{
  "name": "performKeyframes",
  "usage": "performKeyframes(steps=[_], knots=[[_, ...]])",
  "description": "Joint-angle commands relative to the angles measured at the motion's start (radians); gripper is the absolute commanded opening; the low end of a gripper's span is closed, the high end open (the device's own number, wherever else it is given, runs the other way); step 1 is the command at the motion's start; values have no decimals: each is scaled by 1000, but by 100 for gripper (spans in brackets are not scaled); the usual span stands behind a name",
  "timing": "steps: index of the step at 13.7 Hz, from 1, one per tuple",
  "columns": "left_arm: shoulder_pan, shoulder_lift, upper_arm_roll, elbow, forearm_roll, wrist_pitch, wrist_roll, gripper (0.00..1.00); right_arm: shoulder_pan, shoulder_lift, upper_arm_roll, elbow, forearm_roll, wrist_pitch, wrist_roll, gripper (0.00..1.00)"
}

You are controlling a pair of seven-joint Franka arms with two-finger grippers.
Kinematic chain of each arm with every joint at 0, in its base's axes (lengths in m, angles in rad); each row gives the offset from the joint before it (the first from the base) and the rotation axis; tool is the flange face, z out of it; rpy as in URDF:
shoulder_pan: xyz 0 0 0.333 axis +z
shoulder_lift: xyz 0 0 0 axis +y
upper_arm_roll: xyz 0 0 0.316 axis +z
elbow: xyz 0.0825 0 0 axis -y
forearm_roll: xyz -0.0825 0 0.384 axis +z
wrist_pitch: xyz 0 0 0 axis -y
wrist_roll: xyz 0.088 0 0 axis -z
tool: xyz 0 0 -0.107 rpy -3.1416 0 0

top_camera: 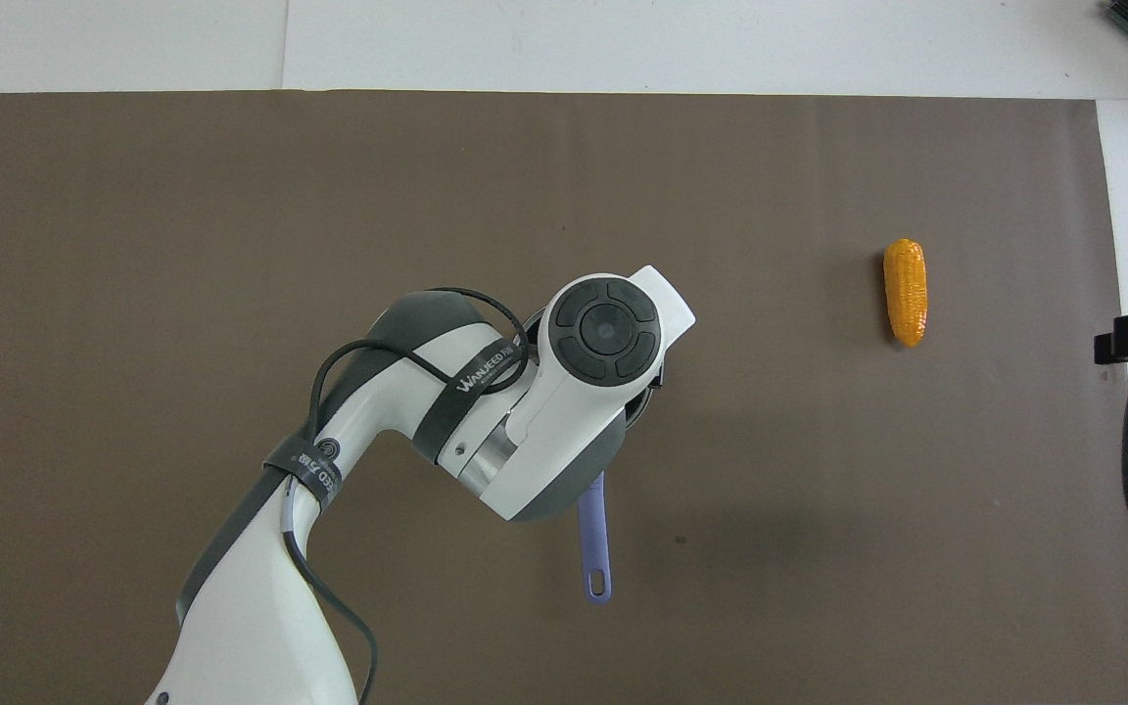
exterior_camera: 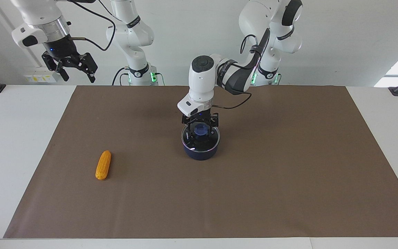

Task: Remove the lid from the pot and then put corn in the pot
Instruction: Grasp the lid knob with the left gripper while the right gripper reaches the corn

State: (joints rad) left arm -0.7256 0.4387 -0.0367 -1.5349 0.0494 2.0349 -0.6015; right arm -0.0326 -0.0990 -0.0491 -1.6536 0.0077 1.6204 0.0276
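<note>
Item one, the left gripper (exterior_camera: 200, 130): lowered onto the middle of the brown mat (exterior_camera: 288, 155), fingers spread wide on either side of the lid's blue knob (exterior_camera: 201, 129), not pinching it, nothing in its grasp. Item two, the lid (exterior_camera: 206, 143): clear glass with a thin metal rim, seated flat on the pot directly under that gripper. Item three, the pot (exterior_camera: 200, 154): dark navy, upright, closed by the lid; its long blue handle (top_camera: 594, 548) runs out from beneath the left arm's wrist toward the robots (from overhead the white wrist housing hides almost all of the pot and lid, leaving only the handle and a sliver of rim). Item four, the corn (exterior_camera: 103, 165): yellow-orange cob, lying flat on the mat well apart from the left gripper, toward the right arm's end of the table, and a little farther from the robots than the pot. Item five, the right gripper (exterior_camera: 70, 67): held high in the air over the white table (exterior_camera: 12, 138) edge at its own end, well clear of the corn, fingers apart, carrying nothing; this arm is starting to move.
</note>
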Motion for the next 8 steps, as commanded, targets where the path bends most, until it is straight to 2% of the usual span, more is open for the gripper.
performKeyframes(steps=[1,4,5,7,8], knots=[[-15,-11,15,-21,38,13,-41,100,-13,21,2,-141,-11,189,-84,100],[-15,-11,15,-19,56,18,-52,94,-29,157,2,-161,-12,373,-182,100],[-15,-11,15,-19,61,21,-64,88,-30,201,2,-164,-12,424,-219,100],[-15,-11,15,-17,63,24,-80,68,-52,293,2,-161,-12,568,-244,100],[-14,-11,15,-17,66,30,-81,64,-52,342,2,-160,-12,649,-232,100]])
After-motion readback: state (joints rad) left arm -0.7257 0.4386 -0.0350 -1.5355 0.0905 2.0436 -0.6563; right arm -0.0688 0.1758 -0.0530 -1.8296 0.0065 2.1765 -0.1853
